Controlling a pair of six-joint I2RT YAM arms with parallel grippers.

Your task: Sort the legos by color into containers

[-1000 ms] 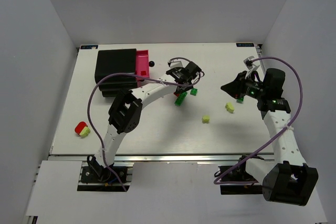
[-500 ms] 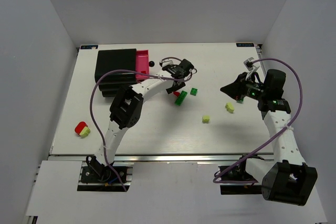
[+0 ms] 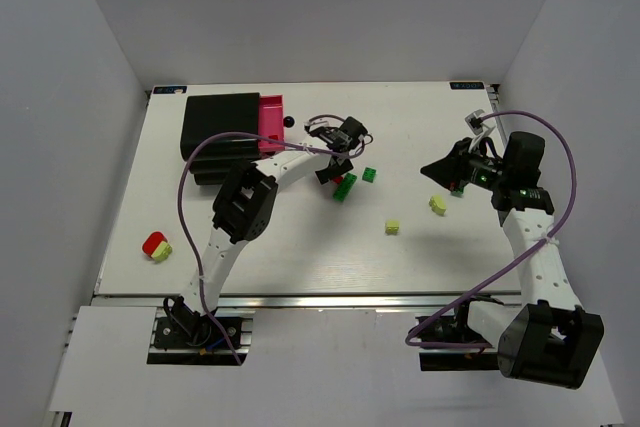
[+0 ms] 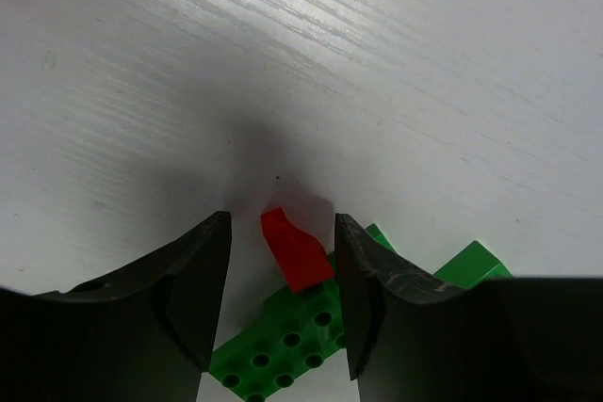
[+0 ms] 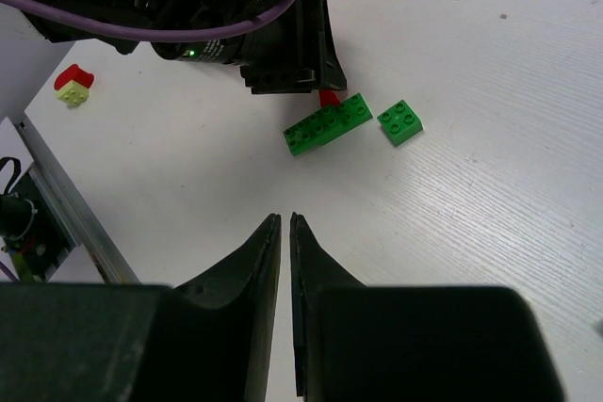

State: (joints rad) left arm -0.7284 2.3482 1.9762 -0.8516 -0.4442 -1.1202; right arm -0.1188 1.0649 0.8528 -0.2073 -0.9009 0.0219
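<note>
A small red lego (image 4: pixel 297 249) lies on the table against a long green strip (image 4: pixel 283 345). My left gripper (image 4: pixel 281 261) is open and low, one jaw on each side of the red lego, neither clearly touching it. From above, the left gripper (image 3: pixel 335 169) sits over the red lego (image 3: pixel 337 178) and the green strip (image 3: pixel 345 187). The pink drawer (image 3: pixel 271 120) with its black knob (image 3: pixel 289 122) stands open on the black cabinet (image 3: pixel 222 132). My right gripper (image 5: pixel 285 218) is shut and empty, held above the table at the right (image 3: pixel 432 169).
A small green lego (image 3: pixel 370 175) lies right of the strip. Pale yellow legos (image 3: pixel 438 205) lie at mid table (image 3: pixel 392 227) and near the right arm, beside another green one (image 3: pixel 457 190). A red and yellow pair (image 3: pixel 155 245) sits far left.
My left gripper has moved left and down onto the red lego by the green strip. The right arm has barely moved.
</note>
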